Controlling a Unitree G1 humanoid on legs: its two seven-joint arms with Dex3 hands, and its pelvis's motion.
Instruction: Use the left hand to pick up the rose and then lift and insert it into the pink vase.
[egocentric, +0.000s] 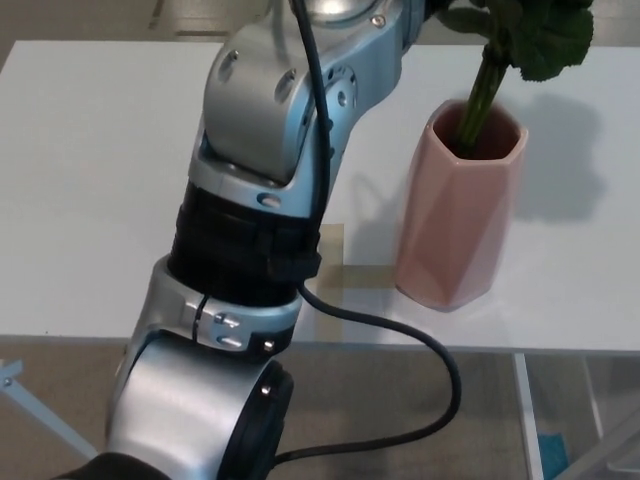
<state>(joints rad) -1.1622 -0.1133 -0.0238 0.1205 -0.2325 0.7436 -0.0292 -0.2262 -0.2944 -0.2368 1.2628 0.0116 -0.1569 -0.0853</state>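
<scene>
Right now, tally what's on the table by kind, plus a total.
Pink vase: 1
Rose stem with green leaves, held by the left hand with its lower end in the vase: 1 (bloom out of frame)
Tan tape patch on the white table: 1
Total: 3

You are looking at a bright, evenly lit scene, with the white tabletop (90, 180) showing no harsh glare. The pink vase (458, 215) and the leaves (545, 35) are casting a soft grey shadow to the right, while the silver arm (270, 150) is catching pale highlights. Close to the camera, it is looking slightly soft.
</scene>
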